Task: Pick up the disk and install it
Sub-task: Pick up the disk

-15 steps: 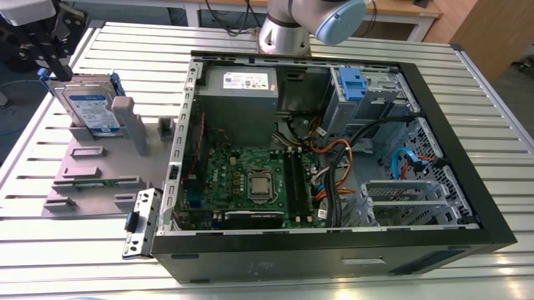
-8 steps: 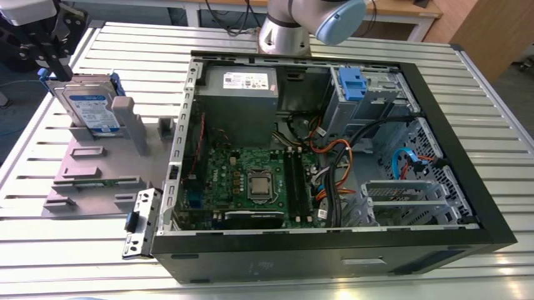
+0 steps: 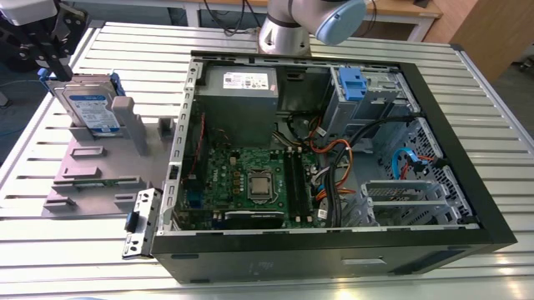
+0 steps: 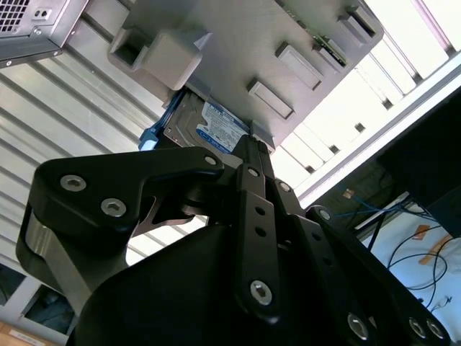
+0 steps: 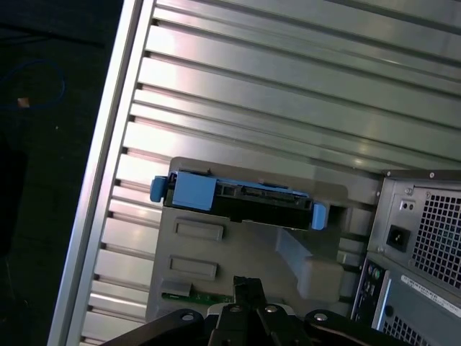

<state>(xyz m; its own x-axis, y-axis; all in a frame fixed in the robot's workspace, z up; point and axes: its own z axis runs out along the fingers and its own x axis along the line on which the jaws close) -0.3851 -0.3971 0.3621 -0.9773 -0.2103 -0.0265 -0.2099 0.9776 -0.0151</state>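
Silver disk (image 3: 87,107) stands upright on edge, near the gripper (image 3: 55,65).

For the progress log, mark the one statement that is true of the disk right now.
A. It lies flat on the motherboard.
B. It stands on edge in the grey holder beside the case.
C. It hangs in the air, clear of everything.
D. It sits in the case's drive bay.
B: the disk stands on edge in the grey holder, to the exterior view's left of the open computer case, with the gripper near its top.
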